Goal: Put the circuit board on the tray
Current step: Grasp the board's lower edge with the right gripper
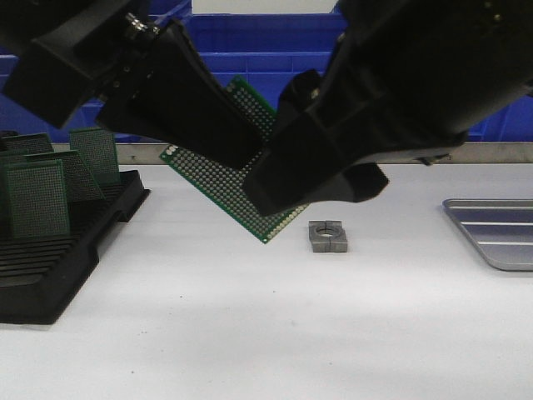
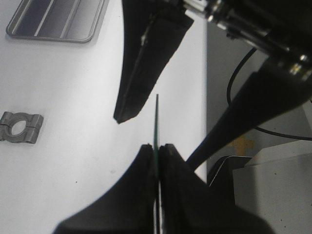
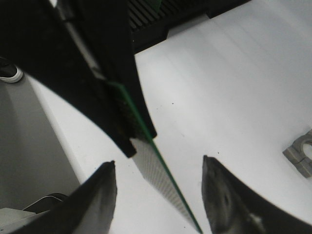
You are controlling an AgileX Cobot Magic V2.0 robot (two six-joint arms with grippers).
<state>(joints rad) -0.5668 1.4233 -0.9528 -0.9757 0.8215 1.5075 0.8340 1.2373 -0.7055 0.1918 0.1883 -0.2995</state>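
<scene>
A green perforated circuit board (image 1: 212,179) hangs tilted in mid-air over the middle of the white table. My left gripper (image 1: 243,143) is shut on its upper part; in the left wrist view the board (image 2: 157,117) shows edge-on between the closed jaws of that gripper (image 2: 157,147). My right gripper (image 1: 283,196) is open, and in the right wrist view the board (image 3: 163,178) passes between its spread fingers (image 3: 105,190) without touching them. The silver ribbed tray (image 1: 493,235) lies flat at the table's right edge, apart from both grippers. It also shows in the left wrist view (image 2: 56,19).
A black slotted rack (image 1: 58,258) with several upright green boards (image 1: 37,198) stands at the left. A small grey metal clamp block (image 1: 327,236) lies on the table below the held board. Blue bins (image 1: 275,50) line the back.
</scene>
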